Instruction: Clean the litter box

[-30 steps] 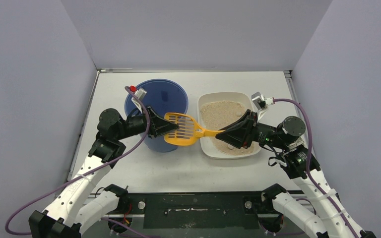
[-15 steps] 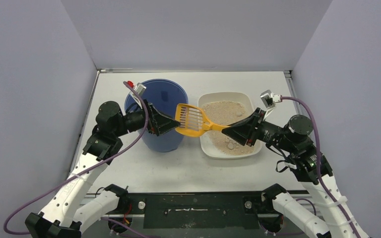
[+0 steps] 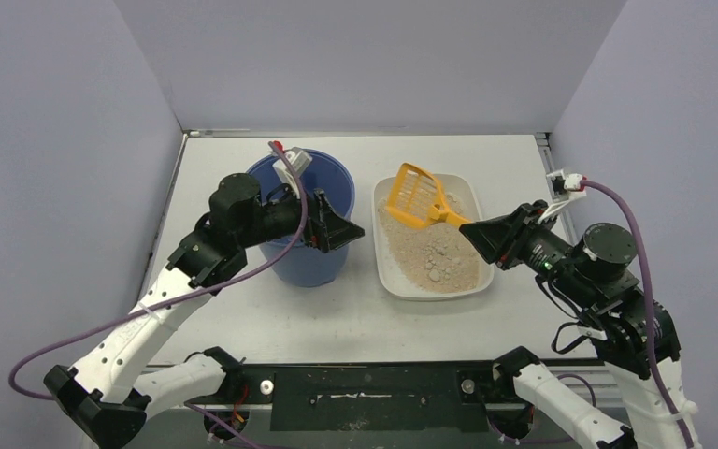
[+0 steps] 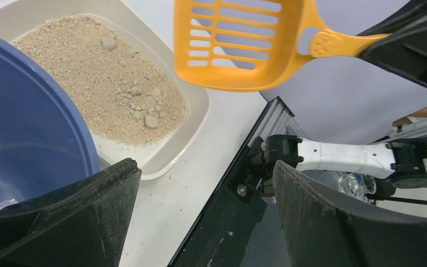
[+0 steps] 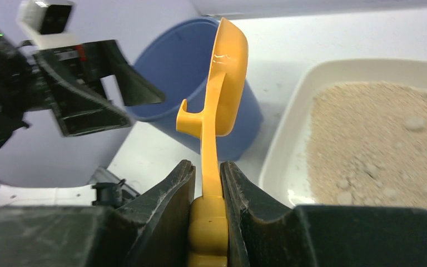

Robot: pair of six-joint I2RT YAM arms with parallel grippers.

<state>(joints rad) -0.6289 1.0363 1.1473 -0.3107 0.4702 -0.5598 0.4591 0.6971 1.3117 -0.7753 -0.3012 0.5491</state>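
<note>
The cream-white litter box (image 3: pixel 381 245) holds tan granules with several clumps (image 3: pixel 439 264) and sits right of the blue bucket (image 3: pixel 301 217). My right gripper (image 3: pixel 474 234) is shut on the handle of the orange slotted scoop (image 3: pixel 415 195). It holds the scoop in the air over the box's far left part, and nothing shows in the scoop. In the right wrist view the fingers (image 5: pixel 207 167) clamp the handle and the scoop (image 5: pixel 223 83) stands edge-on. My left gripper (image 3: pixel 341 230) is open by the bucket's right rim. In the left wrist view (image 4: pixel 205 167) nothing is between its fingers.
The left wrist view shows the bucket's wall (image 4: pixel 28 111) at its left, the litter box (image 4: pixel 195 118) beyond, and the scoop (image 4: pixel 239 44) overhead. A black rail (image 3: pixel 365 398) runs along the table's near edge. Grey walls close in the table's sides and back.
</note>
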